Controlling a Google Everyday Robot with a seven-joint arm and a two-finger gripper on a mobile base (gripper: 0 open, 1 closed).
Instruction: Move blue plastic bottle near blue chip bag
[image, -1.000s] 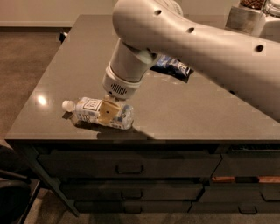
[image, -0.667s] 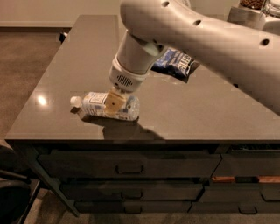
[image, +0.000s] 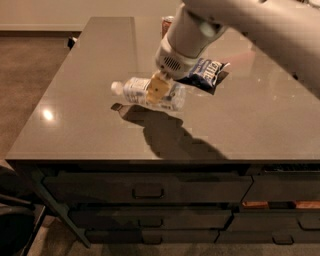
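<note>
You have one bottle (image: 132, 90), one bag (image: 206, 74), one can (image: 166, 23) (mostly hidden behind the arm), one counter (image: 75, 75), and one gripper (image: 159, 90), clamped around the bottle above the counter.

Tool: the tool (image: 159, 90) is a small tan-yellow block, much narrower than the wrist it hangs from.
Tool place: at the low end of the arm, above the table (image: 90, 130), closed across the blue plastic bottle (image: 134, 90).
Fingers: the fingers (image: 162, 85) are short, flat and pale yellow-tan, with a slightly lighter face towards the camera.
Wrist: directly above the tool sits the wrist (image: 187, 37), a thick, round, off-white cylinder.
Wrist marking: just above the tool, the lower rim carries a small patch of dark dots (image: 172, 63).
Arm shell: up and to the right of the tool runs the arm (image: 265, 27), broad, smooth and off-white, with rounded edges and soft grey shading underneath.
</note>
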